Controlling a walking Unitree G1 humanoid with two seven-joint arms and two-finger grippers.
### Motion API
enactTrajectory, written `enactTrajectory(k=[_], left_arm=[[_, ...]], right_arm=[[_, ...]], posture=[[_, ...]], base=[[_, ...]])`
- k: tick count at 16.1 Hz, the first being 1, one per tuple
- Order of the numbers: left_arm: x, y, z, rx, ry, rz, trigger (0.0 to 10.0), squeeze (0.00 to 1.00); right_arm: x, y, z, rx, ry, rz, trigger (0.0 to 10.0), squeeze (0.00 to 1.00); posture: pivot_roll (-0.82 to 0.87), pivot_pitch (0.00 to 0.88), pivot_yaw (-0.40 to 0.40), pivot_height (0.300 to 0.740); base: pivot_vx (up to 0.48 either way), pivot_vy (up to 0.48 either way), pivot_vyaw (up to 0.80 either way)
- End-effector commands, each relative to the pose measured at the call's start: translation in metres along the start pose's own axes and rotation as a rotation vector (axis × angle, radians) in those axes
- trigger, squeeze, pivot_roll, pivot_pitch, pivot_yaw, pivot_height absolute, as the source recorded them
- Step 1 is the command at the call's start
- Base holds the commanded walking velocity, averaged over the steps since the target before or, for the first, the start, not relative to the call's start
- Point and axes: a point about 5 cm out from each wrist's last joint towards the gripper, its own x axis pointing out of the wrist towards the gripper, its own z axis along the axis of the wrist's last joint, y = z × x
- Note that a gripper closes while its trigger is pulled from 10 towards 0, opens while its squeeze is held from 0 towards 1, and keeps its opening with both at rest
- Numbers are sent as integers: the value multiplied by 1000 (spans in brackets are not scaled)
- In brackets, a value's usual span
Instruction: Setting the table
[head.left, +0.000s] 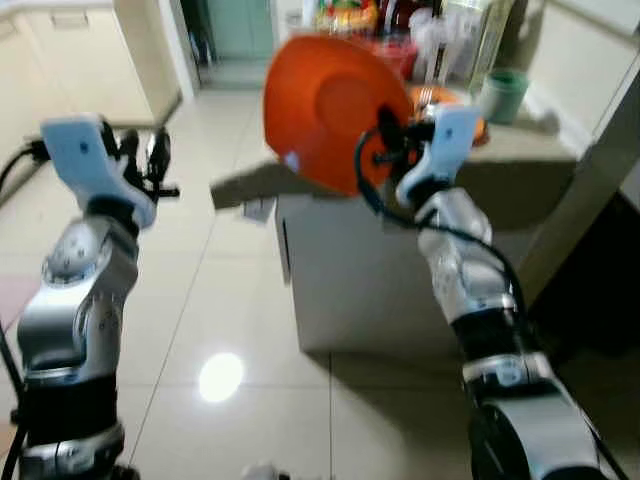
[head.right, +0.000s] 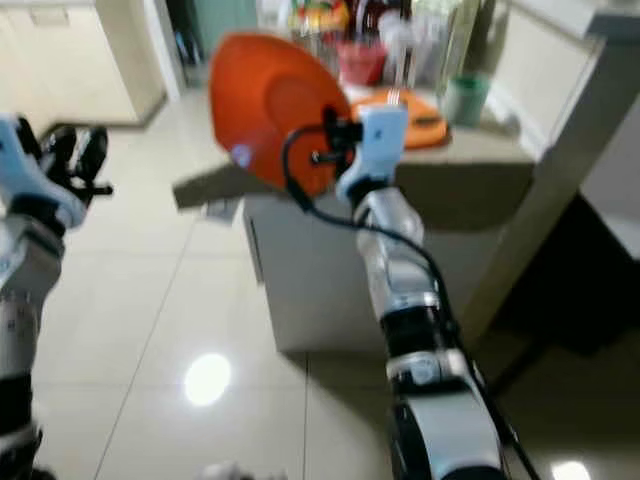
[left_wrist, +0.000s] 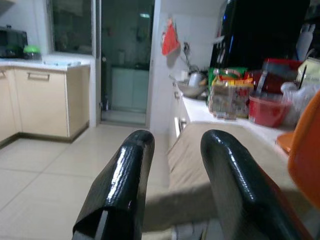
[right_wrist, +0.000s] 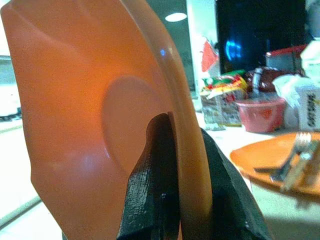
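Two orange plates are shown. One orange plate (head.left: 325, 105) is gripped by its rim, on edge, in the right pincer (head.left: 392, 150), which is closed on it and raised before the bench (head.left: 520, 150). A second plate (right_wrist: 275, 160), bearing a fork (right_wrist: 295, 152), is already laid on the bench. The left pincer (left_wrist: 175, 185) is held parted and empty, beside the bench. Setting is judged partly done; the held plate remains to be placed.

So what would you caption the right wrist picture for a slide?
Right gripper clamps an orange plate's rim on edge, above a table already holding another orange plate with a fork.
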Motion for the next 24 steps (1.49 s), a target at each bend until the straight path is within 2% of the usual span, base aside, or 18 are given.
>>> enactTrajectory(k=[1, 6, 18, 21, 24], left_arm=[[1, 0, 3, 8, -3, -4, 10000, 0], [1, -4, 2, 3, -7, -16, 10000, 0], [4, -12, -1, 56, -1, -3, 10000, 0], [5, -14, 1, 75, -6, -4, 10000, 0], [6, -15, 2, 81, -16, -3, 10000, 0]], right_arm=[[4, 2, 9, -5, -34, 10, 0, 0], [4, 2, 7, -5, -28, 8, 0, 0], [3, -1, 6, -14, -30, 0, 0, 0], [2, -11, 8, -28, -31, -27, 0, 0], [3, -13, 9, -33, -35, -34, 0, 0]], posture=[[-81, 0, 44, 740], [-82, 0, 47, 740], [-86, 0, 57, 740], [-89, 0, 60, 740], [-90, 0, 60, 740]], base=[[0, 0, 0], [0, -480, 0], [0, -454, 0], [80, -423, 0], [253, -405, 0]])
